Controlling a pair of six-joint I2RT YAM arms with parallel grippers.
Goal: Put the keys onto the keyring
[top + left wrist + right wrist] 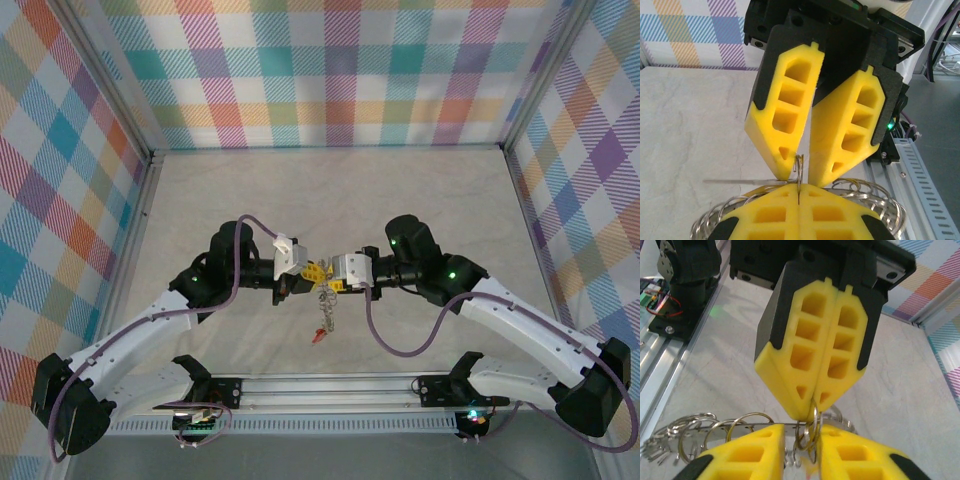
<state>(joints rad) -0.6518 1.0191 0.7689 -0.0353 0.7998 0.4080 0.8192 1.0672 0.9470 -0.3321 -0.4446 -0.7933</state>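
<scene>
Tabletop [420, 200] of pale marbled stone stretches beyond the two arms [520, 320], which meet nose to nose above its near middle. From my seat this reads as the threading step, with one gripper steadying the ring while the other works at it. My left gripper [809, 411] is clenched, its yellow fingers [795, 355] pressed flat together and pinching a thin wire loop [814, 421] at their tips. My right gripper [800, 172] faces it with its jaws a little apart, straddling that same loop without, as far as I can see, closing on it. I cannot make out a loose key in its fingers. The keyring [326, 298] hangs in the air from that meeting point, a silver bunch dangling just below the fingertips and, I judge, clear of the stone. Close up it is a crowd of thin, shiny split loops [747, 422] strung side by side along a straight silver span, with small silver pieces [655, 452] trailing off one end and a red tag [320, 335] at the very bottom. I judge the next move calls for fine alignment: the right fingers must close squarely on the loop and ease it along, and such slick, springy wire could easily twist out of the pinch.
</scene>
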